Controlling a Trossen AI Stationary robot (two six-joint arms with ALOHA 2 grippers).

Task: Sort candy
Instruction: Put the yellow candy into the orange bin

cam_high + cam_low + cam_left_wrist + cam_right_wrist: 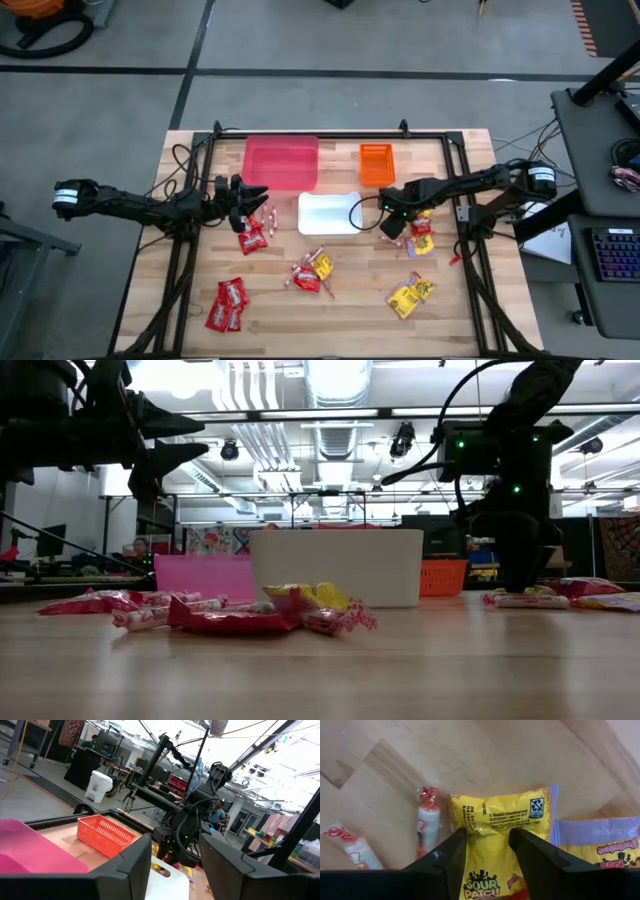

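My right gripper (393,228) (487,852) points down, open, low over a yellow candy packet (500,820) lying flat on the table right of the white bin (328,213). One finger stands at each long side of the packet. Red-and-white sticks (427,827) lie beside it, and a second yellow packet (600,840) lies on its other side. More candy lies in loose groups: red packets and sticks (255,235), a mixed heap (310,272), red packets (228,305) and yellow packets (410,295). My left gripper (243,200) (175,870) waits open and raised, left of the white bin, with nothing between its fingers. My right gripper comes at the yellow packet from above, its fingers (445,865) standing over the packet's two long sides near its middle (487,827). The packet lies flat on the wood. I cannot tell whether the fingertips touch it.
A pink-red bin (281,162) and an orange bin (376,164) stand at the table's far side, with the white bin in front of them. A black frame (465,215) runs around the tabletop. Bare wood shows along the near edge between the candy groups.
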